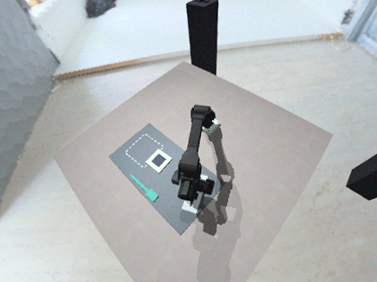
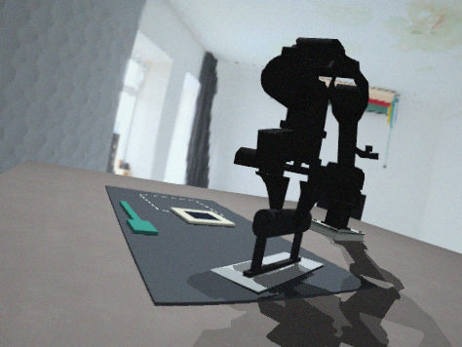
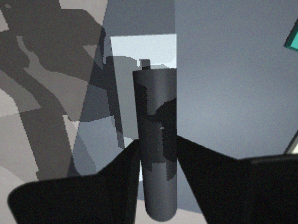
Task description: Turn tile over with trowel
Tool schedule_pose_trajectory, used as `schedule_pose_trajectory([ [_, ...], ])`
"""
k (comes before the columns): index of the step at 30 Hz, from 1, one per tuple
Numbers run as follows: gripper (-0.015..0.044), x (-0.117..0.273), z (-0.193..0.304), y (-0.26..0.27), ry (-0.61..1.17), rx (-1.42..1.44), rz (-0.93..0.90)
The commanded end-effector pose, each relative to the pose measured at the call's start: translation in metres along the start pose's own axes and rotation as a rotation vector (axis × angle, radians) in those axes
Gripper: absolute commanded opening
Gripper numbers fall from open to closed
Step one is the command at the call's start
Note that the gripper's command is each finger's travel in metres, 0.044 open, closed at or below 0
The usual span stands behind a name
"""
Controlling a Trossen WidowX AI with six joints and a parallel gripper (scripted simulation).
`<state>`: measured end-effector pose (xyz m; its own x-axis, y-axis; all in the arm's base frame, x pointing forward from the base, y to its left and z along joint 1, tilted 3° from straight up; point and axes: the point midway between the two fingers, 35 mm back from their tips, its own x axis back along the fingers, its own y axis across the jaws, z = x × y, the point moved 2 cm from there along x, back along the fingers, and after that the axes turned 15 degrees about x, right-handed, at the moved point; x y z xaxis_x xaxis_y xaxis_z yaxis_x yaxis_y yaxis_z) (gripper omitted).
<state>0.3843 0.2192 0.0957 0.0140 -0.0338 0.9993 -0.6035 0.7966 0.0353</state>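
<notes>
The trowel, a pale flat plate point(image 1: 190, 207) point(image 2: 231, 271) point(image 3: 145, 47) with a raised black bar handle, lies flat on the mat's near end. My gripper point(image 2: 290, 212) point(image 3: 156, 142) points down and is shut on the trowel's handle, one finger on each side. The tile point(image 1: 159, 159) point(image 2: 202, 215), cream with a dark square mark on its upper face, lies flat on the dark mat point(image 1: 169, 211) point(image 2: 146, 273) point(image 3: 225, 100). The tile covers part of one side of the dashed outline point(image 1: 145, 134) point(image 2: 142, 195). In the top view the arm hides most of the trowel.
A flat green tool point(image 1: 151, 195) point(image 2: 142, 227) point(image 3: 292, 37) with a thin handle and a square head lies along the mat's edge, beside the tile. The arm's base stands on the table point(image 1: 265, 130) beyond the mat. Arm shadows fall across the mat's near corner.
</notes>
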Motion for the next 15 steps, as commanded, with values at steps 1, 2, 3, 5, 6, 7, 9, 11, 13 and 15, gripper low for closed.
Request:
schedule_pose_trajectory([
  [1, 0.0130, -0.0002, 0.0006, -0.0042, 0.001, 0.012, 0.011],
  [2, 0.0130, -0.0002, 0.0006, -0.0042, 0.002, 0.037, 0.011],
  [3, 0.0130, -0.0002, 0.0006, -0.0042, 0.002, 0.067, 0.011],
  [5, 0.0130, -0.0002, 0.0006, -0.0042, 0.002, 0.127, 0.011],
  [6, 0.0130, -0.0002, 0.0006, -0.0042, 0.002, 0.157, 0.011],
  [7, 0.0130, -0.0002, 0.0006, -0.0042, 0.002, 0.187, 0.011],
  [9, 0.0130, -0.0002, 0.0006, -0.0042, 0.003, 0.247, 0.011],
  [11, 0.0130, -0.0002, 0.0006, -0.0042, 0.003, 0.307, 0.011],
  [13, 0.0130, -0.0002, 0.0005, -0.0042, 0.003, 0.367, 0.011],
  [15, 0.0130, -0.0002, 0.0005, -0.0042, 0.004, 0.427, 0.011],
])
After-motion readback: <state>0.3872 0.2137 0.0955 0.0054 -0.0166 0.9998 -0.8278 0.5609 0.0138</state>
